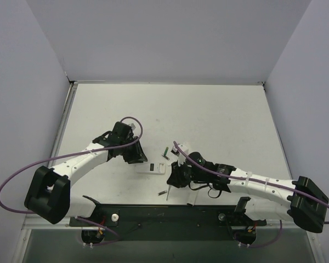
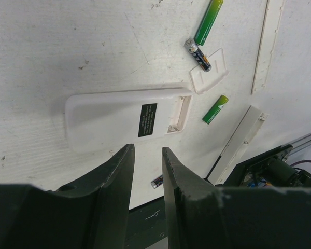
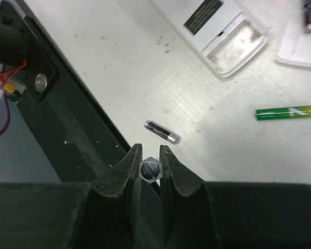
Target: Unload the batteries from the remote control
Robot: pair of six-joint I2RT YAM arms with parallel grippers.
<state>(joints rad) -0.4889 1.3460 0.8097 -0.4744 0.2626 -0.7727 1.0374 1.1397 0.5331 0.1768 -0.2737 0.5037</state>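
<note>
The white remote [image 1: 152, 167] lies face down with its battery bay [image 2: 179, 112] open and empty; it also shows in the right wrist view [image 3: 217, 26]. The loose cover [image 2: 211, 79] lies beside it. Two green batteries [image 2: 209, 21] [image 2: 215, 109] and a dark one [image 2: 198, 54] lie on the table past the bay. Another dark battery [image 3: 163, 132] lies near the table's front edge [image 1: 162, 193]. My left gripper [image 2: 147, 150] is open and empty, above the remote's near side. My right gripper [image 3: 150, 148] is shut on a long, thin grey hex-headed tool [image 3: 150, 170], just short of the dark battery.
A black base rail [image 1: 153, 219] runs along the near table edge, close under my right gripper [image 1: 171, 178]. Two slim white strips [image 2: 267, 46] [image 2: 239, 139] lie right of the batteries. White walls enclose the table at back and both sides.
</note>
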